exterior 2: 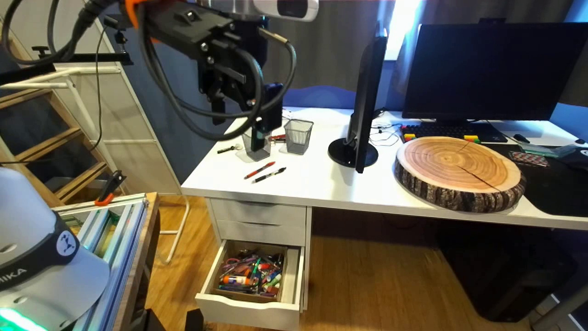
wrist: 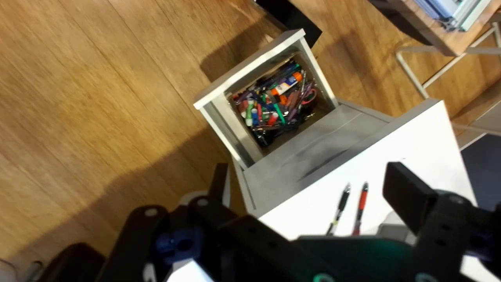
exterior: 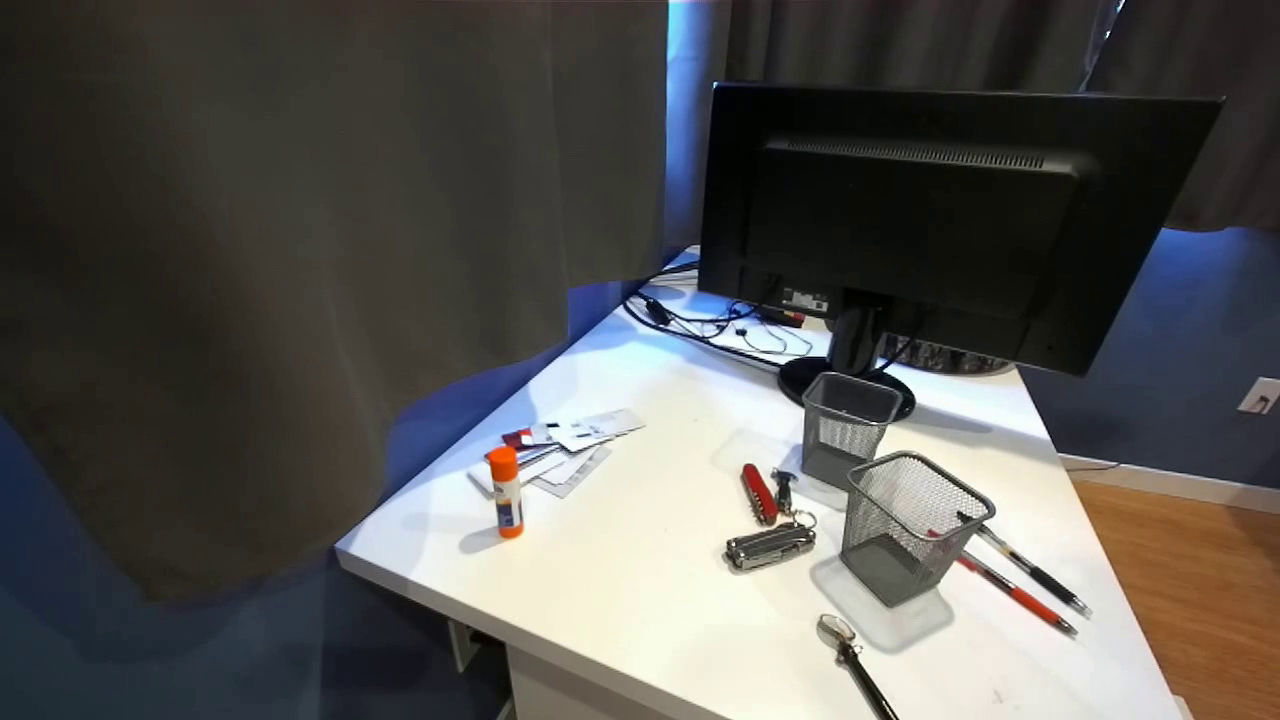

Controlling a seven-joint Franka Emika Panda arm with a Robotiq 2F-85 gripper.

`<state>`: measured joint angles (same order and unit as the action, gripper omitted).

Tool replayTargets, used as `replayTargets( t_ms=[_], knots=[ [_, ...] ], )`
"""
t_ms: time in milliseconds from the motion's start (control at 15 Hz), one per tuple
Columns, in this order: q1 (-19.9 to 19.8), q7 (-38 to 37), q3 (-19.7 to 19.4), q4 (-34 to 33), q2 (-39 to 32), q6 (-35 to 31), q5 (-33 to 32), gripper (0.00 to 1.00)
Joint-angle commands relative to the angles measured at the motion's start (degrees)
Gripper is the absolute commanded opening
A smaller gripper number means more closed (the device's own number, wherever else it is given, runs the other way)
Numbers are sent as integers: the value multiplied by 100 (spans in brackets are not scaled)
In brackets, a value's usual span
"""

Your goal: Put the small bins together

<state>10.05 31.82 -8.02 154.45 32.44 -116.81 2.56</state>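
Your tool (wrist: 307,172) stands with its jaws wide apart and nothing held, raised above the table (wrist: 426,145). Beyond it, in an exterior view, the near bin (exterior: 915,528) and the far bin (exterior: 848,430) sit upright and apart, the far one at the near one's eleven o'clock. You look to be at the approach. Line up on one wall of a bin, come straight down with a jaw either side of the mesh, and squeeze lightly, since it may flex. To nest them, match the corners before lowering. Mind the red pen (exterior: 1015,592) at the near bin's four o'clock and the monitor (exterior: 960,220) at the far bin's one.
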Motion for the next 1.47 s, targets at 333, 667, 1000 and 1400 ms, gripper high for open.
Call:
replayTargets(
  t_ms=[333,667,1000,1400],
  knots=[
    [1645,612,1231,-315,-882,-227,747,100],
    [1870,1020,1773,-902,-1848,-354,676,100],
    [1684,1047,2145,-1021,-2026,-301,635,100],
    [1654,1102,2211,-1210,-2274,-315,630,100]
  ],
)
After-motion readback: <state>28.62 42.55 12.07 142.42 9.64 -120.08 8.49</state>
